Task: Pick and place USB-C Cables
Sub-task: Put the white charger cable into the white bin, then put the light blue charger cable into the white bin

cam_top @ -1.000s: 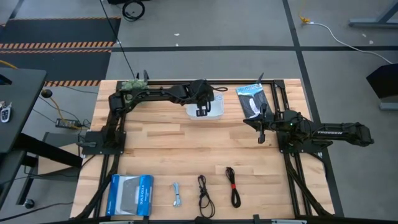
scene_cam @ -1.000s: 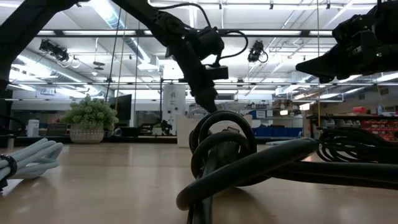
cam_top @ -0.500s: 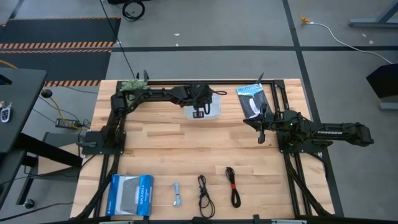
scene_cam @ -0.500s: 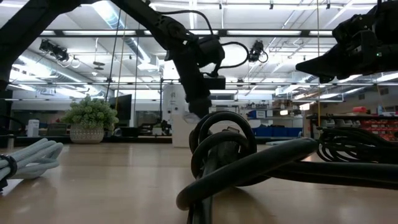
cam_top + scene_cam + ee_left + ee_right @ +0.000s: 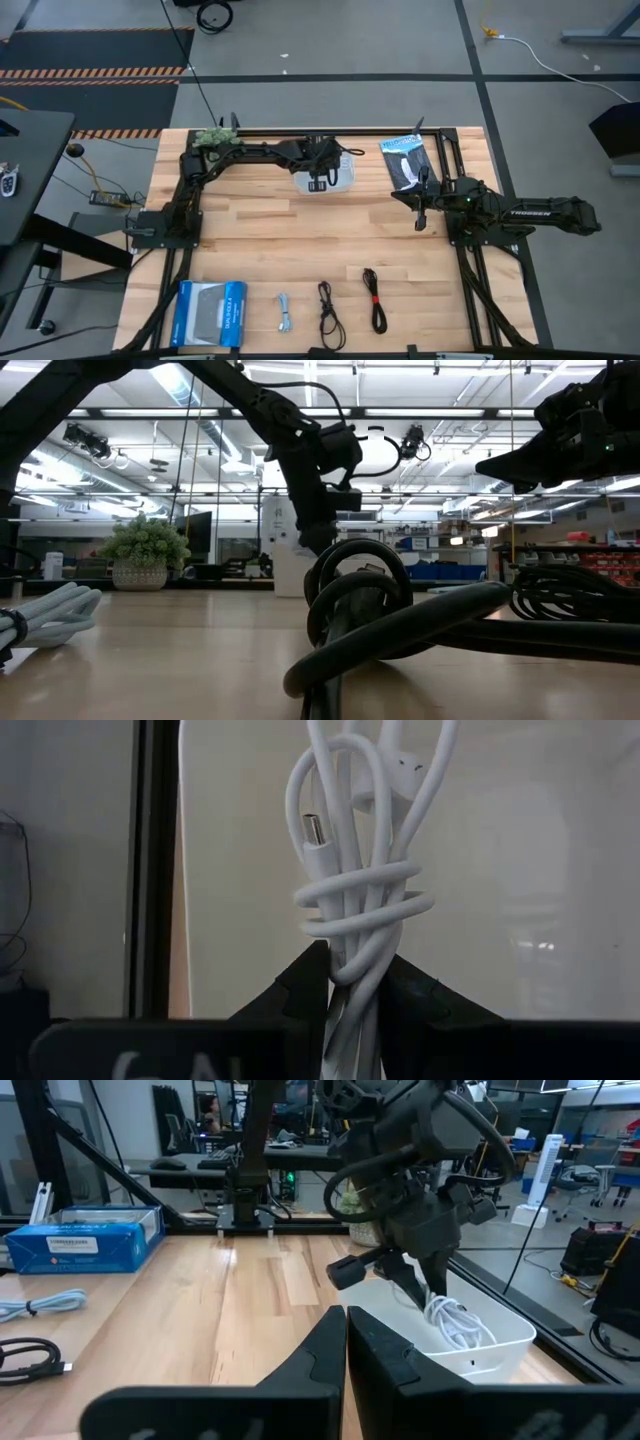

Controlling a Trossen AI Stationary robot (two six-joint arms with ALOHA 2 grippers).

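White USB-C cable [image 5: 352,910] held as a wound bundle, long axis along the fingers of the left gripper [image 5: 355,982], loops pointing away from the wrist, 1 metal plug [image 5: 314,830] showing beside the loops. Pinched at the lower end of the bundle, jaws closed narrowly on it, probably so the coil stays together while carried. Seen from the right wrist, hanging down into the white bin [image 5: 478,1342], loops at or near the bin floor; contact cannot be told. Bin at the far edge of the tabletop [image 5: 300,230], near the middle, so likely the drop place.

Other 3 cables lying in a row along the near edge: pale grey cable [image 5: 284,312], black cable [image 5: 328,312], black cable with red band [image 5: 374,298], all with long axes running from near edge to far edge. Blue box [image 5: 209,313] at the near left corner.

Right gripper [image 5: 421,210] waiting near the right edge, fingers pressed together, holding nothing.
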